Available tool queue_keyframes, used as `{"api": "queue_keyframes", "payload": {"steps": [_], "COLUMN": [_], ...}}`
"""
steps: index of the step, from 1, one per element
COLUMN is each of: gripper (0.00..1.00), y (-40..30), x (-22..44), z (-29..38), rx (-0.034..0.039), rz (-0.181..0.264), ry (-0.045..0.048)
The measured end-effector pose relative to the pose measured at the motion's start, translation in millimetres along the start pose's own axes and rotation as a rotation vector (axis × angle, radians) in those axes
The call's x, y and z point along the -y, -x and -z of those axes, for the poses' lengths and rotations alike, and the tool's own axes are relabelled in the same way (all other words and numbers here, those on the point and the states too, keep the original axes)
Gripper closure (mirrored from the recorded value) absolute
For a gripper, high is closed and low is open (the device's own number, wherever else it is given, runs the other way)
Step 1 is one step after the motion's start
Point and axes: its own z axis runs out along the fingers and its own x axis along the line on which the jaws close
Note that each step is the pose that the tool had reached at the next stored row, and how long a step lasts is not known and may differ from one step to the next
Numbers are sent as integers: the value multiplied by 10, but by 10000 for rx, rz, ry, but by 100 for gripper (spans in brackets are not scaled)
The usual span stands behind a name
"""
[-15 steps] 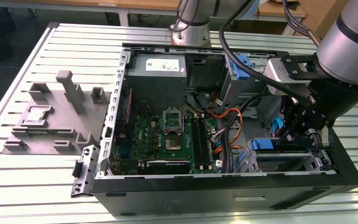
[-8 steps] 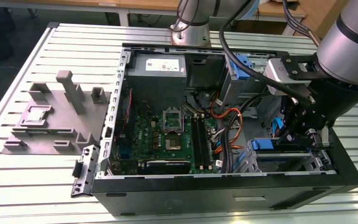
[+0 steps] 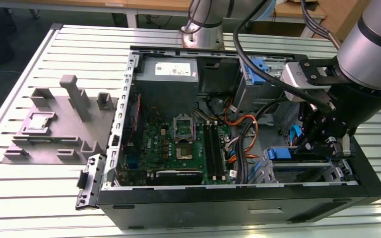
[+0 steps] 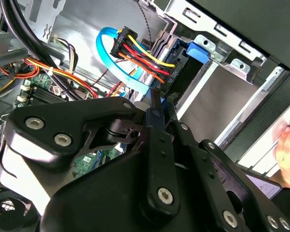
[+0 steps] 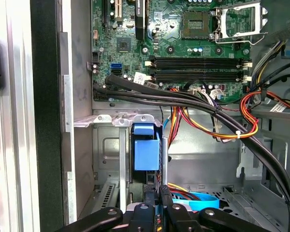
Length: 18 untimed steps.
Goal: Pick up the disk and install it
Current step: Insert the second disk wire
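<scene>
First wrist view showed the jaws (image 5: 157, 203) drawn together, thin fingers nearly touching, just short of the disk (image 5: 146, 153), which sat edge-on in the metal drive cage (image 5: 106, 145) with its blue carrier tab facing them. Red and yellow cables (image 5: 208, 125) ran beside it. The disk looked stiff, fairly heavy and shock-sensitive; its blue frame seemed the safest hold.

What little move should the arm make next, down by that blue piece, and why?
Probably a slow, short advance straight toward the metal drive cage, with no sideways swing. The gripper sits right by the blue bracket on that cage, with red, yellow and black cables close beside it. Whether it holds the disk I cannot tell.
</scene>
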Motion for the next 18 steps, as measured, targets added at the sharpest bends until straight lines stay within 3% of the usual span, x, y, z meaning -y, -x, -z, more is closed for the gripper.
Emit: {"api": "queue_keyframes", "payload": {"steps": [6,18], "gripper": [84,84], "y": [0,-2], "x": [0,-5], "z": [-1,-67], "rx": [-2,-5], "rz": [0,0], "ry": [0,0]}}
